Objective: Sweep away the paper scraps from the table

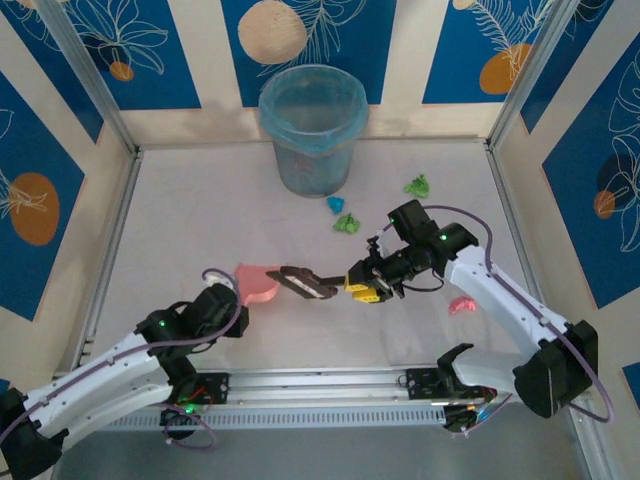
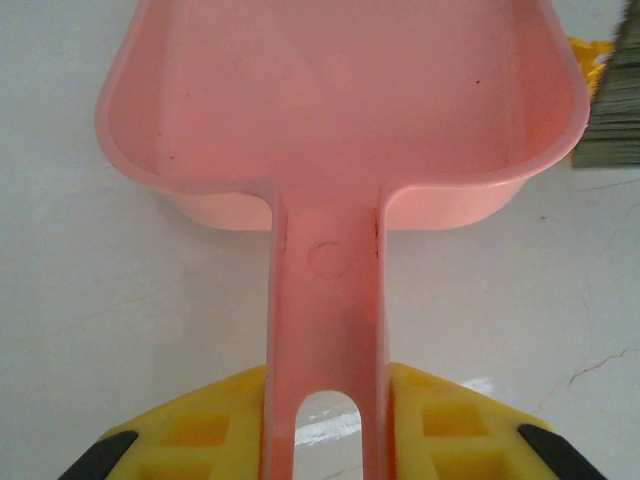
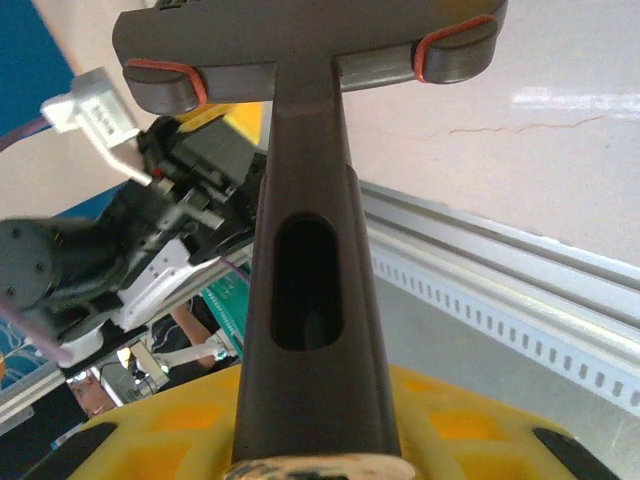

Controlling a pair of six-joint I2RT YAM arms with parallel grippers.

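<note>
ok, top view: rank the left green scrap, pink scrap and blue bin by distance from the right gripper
1. left green scrap, just beyond the right gripper
2. pink scrap, off to its right
3. blue bin, by the far wall

Bright, even light; soft shadows.

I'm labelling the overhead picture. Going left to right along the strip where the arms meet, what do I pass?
From the left: left gripper → pink plastic dustpan → dark brown hand brush → right gripper → small pink crumpled paper scrap.

Blue-and-cream walls [image 1: 150,50] with orange discs and white leaf outlines enclose three sides.
</note>
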